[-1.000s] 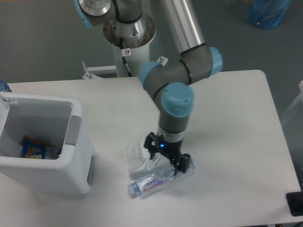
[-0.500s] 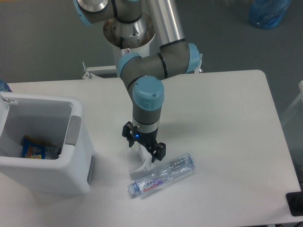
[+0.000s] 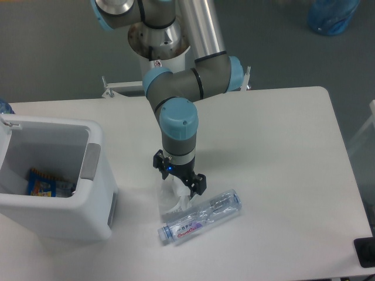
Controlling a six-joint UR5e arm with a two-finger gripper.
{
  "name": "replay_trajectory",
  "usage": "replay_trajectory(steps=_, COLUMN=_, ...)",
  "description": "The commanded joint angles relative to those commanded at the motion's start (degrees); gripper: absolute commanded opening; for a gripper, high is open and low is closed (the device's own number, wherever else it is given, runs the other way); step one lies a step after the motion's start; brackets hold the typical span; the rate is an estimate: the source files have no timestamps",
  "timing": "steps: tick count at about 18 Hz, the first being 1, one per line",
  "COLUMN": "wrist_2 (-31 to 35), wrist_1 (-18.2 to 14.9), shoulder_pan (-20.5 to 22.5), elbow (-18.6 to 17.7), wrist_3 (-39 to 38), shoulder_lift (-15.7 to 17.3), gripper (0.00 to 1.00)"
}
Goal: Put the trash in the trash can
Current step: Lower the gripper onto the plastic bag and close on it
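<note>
On table, centre: gripper (image 3: 179, 175) points down over wrapper (image 3: 171, 198); jaws spread, gripping nothing.
Wrapper: crumpled on table (image 3: 281, 146), under gripper.
Bottle (image 3: 200, 217): lying flat just right of wrapper, cap toward bin.
Bin (image 3: 53, 175): at left edge, well apart from bottle; colourful packet (image 3: 40, 184) inside.

This looks like a robotics lab or test cell rather than a home or shop. An industrial arm (image 3: 176, 99) with silver links and pale blue joint caps rises from a white pedestal (image 3: 159, 55) bolted to a plain grey floor (image 3: 53, 52) at 12 o'clock. In front of it stands a white worktop (image 3: 281, 175) with rounded corners. A blue translucent water jug (image 3: 333, 14) sits on the floor at 1 o'clock. Nothing domestic or decorative shows; the surroundings are plain and functional.
</note>
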Motion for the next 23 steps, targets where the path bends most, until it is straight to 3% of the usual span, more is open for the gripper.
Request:
replay_trajectory(steps=8, wrist_2=1.24, wrist_1=0.00, shoulder_pan=-0.44, elbow=0.17, wrist_3=-0.62, shoulder_lift=-1.49, gripper=1.00)
replay_trajectory(steps=9, wrist_2=1.24, wrist_1=0.00, shoulder_pan=-0.53, elbow=0.18, wrist_3=-0.62, shoulder_lift=-1.58, gripper=0.92)
replay_trajectory(steps=11, wrist_2=1.15, wrist_1=0.00, shoulder_pan=-0.70, elbow=0.18, wrist_3=-0.53, shoulder_lift=-1.93, gripper=0.65)
replay_trajectory(steps=13, wrist_2=1.06, wrist_1=0.00, shoulder_pan=-0.70, elbow=0.26, wrist_3=-0.53, shoulder_lift=-1.85, gripper=0.47)
replay_trajectory(steps=23, wrist_2=0.80, wrist_1=-0.17, shoulder_pan=-0.70, elbow=0.44, wrist_3=-0.26, shoulder_lift=-1.50, gripper=0.46)
